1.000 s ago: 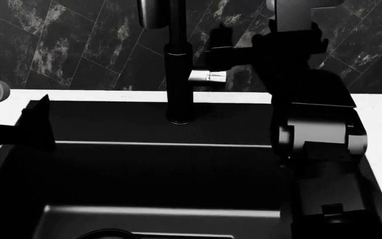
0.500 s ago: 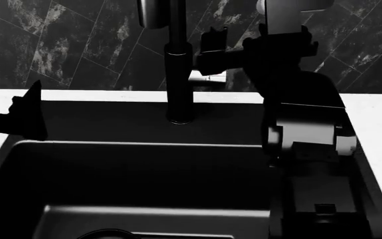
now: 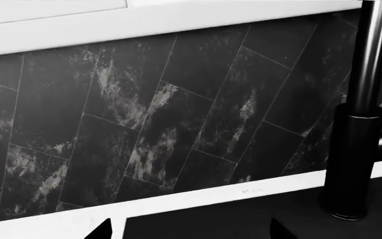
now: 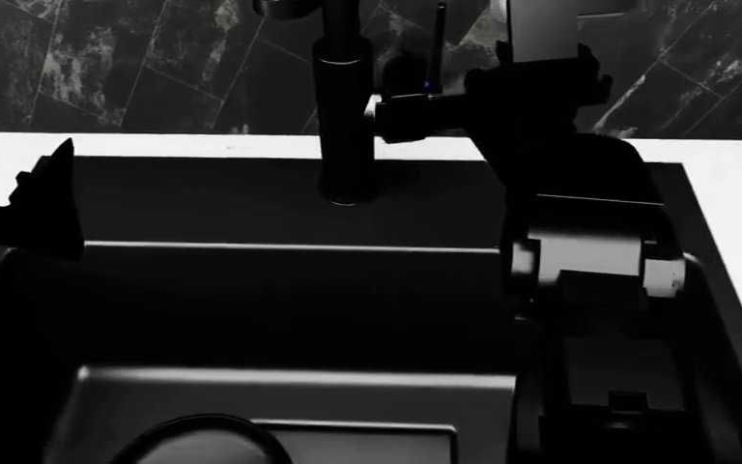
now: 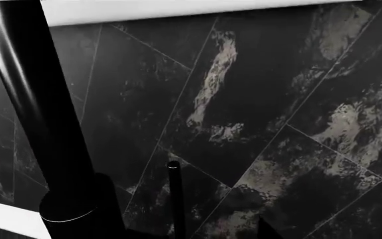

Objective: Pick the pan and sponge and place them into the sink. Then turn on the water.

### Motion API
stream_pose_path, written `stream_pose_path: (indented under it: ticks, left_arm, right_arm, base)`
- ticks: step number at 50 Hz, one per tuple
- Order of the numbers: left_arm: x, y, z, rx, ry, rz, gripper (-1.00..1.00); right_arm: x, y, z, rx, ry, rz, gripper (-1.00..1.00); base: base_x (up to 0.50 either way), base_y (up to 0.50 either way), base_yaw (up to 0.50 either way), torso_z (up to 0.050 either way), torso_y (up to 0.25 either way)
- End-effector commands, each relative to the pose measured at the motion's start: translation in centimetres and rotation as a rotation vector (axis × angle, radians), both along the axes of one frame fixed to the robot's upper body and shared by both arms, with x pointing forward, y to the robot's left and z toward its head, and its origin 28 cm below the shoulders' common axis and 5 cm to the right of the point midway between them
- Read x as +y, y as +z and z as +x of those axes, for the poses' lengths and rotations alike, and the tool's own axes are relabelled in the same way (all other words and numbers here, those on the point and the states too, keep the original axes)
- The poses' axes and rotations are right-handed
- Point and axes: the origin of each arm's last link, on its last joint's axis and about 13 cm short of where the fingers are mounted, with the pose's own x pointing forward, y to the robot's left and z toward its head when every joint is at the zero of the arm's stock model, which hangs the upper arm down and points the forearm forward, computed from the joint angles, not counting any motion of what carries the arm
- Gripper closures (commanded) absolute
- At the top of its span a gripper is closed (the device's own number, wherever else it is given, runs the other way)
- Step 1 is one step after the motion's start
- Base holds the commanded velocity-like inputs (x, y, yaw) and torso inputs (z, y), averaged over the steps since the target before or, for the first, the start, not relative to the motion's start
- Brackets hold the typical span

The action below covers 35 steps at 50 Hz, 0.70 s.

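Observation:
The sink (image 4: 281, 309) fills the head view, a deep black basin. Part of the pan (image 4: 204, 440) shows as a round rim on the basin floor, beside the flat drain plate (image 4: 358, 443). The sponge is out of view. My right gripper (image 4: 404, 101) (image 5: 204, 233) is up at the black faucet (image 4: 345, 126) (image 5: 38, 124). It is open, and the thin upright faucet lever (image 4: 440, 43) (image 5: 175, 199) stands between its fingers. My left gripper (image 4: 55, 198) (image 3: 191, 231) hangs open over the sink's left rear edge and holds nothing.
A white counter (image 4: 152, 145) runs behind and beside the sink, under a dark marbled tile wall (image 3: 164, 114). The faucet column (image 3: 357, 149) stands at the sink's rear middle. My bulky right arm (image 4: 590, 271) covers the basin's right side.
The head view has tilted down, so more of the basin and pan rim shows. My right gripper moved left to the faucet lever. The left gripper drifted left.

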Motion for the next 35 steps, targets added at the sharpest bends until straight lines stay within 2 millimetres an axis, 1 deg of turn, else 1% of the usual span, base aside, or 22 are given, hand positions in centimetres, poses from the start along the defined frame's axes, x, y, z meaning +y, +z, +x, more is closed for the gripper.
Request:
stream_pose_path:
  ticks: [1, 10, 20, 22, 35]
  left_arm:
    - [0.6, 0.2, -0.1, -0.001, 0.005, 0.002, -1.00]
    - [0.3, 0.1, -0.2, -0.005, 0.004, 0.001, -1.00]
    - [-0.1, 0.0, -0.1, -0.005, -0.002, 0.005, -1.00]
    - [-0.1, 0.0, 0.0, -0.004, -0.002, 0.005, -1.00]
    - [0.4, 0.1, -0.1, -0.012, -0.002, 0.015, -1.00]
  right_arm:
    - [0.2, 0.3, 0.0, -0.003, 0.002, -0.004, -1.00]
    - [0.4, 1.8, 0.2, -0.042, 0.007, -0.018, -1.00]
    - [0.4, 2.2, 0.2, -0.036, 0.011, -0.023, -1.00]
    - [0.5, 2.5, 0.2, -0.039, 0.012, -0.021, -1.00]
    - [0.5, 3.7, 0.3, -0.073, 0.006, -0.023, -1.00]
  base:
    - [0.00, 0.00, 0.00, 0.012, -0.150]
    - [0.00, 0.00, 0.00, 0.012, -0.083]
    - [0.00, 0.00, 0.00, 0.011, -0.074]
    - [0.00, 0.00, 0.00, 0.012, -0.074]
    - [0.00, 0.00, 0.00, 0.012, -0.084]
